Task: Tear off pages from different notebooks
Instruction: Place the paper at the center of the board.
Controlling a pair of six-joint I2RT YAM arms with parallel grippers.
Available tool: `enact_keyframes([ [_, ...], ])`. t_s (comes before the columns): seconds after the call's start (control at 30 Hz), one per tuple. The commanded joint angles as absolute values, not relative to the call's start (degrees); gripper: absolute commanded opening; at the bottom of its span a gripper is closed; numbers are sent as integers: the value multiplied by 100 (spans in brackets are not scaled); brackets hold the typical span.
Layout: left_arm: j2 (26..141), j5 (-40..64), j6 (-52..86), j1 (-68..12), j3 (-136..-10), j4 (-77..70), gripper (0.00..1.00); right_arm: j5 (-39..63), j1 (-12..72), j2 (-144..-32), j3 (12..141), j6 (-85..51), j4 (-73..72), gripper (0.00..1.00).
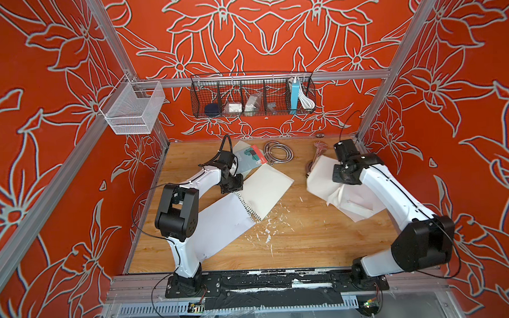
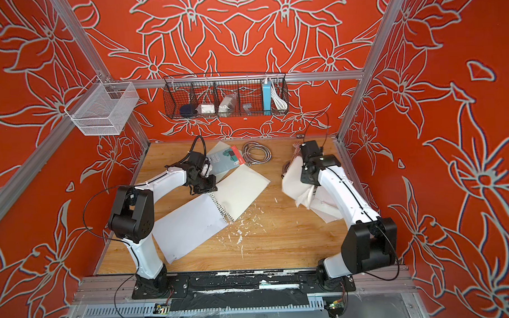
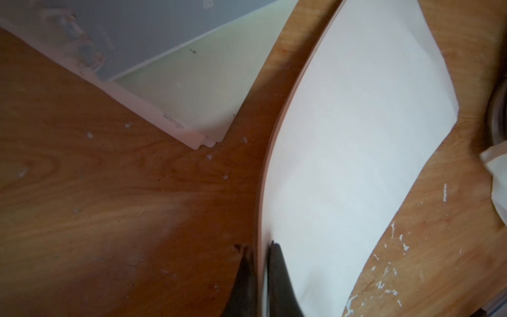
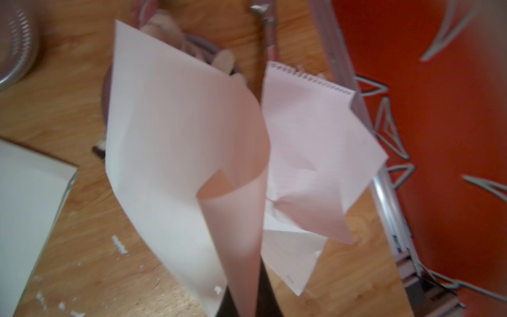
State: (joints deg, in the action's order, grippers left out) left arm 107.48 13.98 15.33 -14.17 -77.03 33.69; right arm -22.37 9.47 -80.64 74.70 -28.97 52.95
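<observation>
Wrist views: right pincer (image 4: 244, 297) grips a curled torn page (image 4: 170, 153) over the pile (image 4: 315, 137) at the worktop's (image 4: 68, 90) right edge, left pincer (image 3: 259, 248) clamps the open notebook (image 3: 356, 137); best released low.

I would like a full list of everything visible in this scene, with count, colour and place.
table: one, wood, floor of the cell.
open notebook: one, white pages, table centre.
steno notebook: one, light blue, red strip, behind it.
torn pages: a few, white, piled at the table's right side.
held page: one, white, curled, lifted.
paper scraps: many, white, table centre.
metal hose: one, silver, coiled at back.
wire basket: one, black, back wall.
mesh basket: one, white, side rail.
left gripper: shut on open notebook.
right gripper: shut on held page.
</observation>
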Motion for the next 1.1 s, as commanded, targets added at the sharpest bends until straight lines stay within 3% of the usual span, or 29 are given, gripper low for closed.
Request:
enact_keyframes([
  [0.0,11027,846,1186,-1543,-7986,3870,0,-3586,706,-7657,7279,-3085,5346,0],
  [0.43,11251,963,1107,-1693,-8250,3967,0,-4557,558,-8228,7062,-2581,5043,3],
  [0.53,11259,1009,1107,-1691,-8211,3925,0,-3685,560,-8367,6857,-2276,4488,5],
  [0.7,11290,935,1169,-1688,-8137,3878,10,-1394,572,-9004,6774,-2325,3922,9],
  [0.73,11286,970,1181,-1688,-8122,3859,13,-900,580,-9105,6724,-2344,3726,13],
  [0.87,11281,1054,1277,-1679,-8116,3833,30,-391,655,-9359,6719,-2723,3727,55],
  [1.03,11107,1141,1324,-1672,-7980,3632,36,-112,684,-8894,6468,-2828,3367,77],
  [1.07,11066,1151,1304,-1671,-7960,3581,36,-7,686,-8635,6372,-2837,3161,97],
])
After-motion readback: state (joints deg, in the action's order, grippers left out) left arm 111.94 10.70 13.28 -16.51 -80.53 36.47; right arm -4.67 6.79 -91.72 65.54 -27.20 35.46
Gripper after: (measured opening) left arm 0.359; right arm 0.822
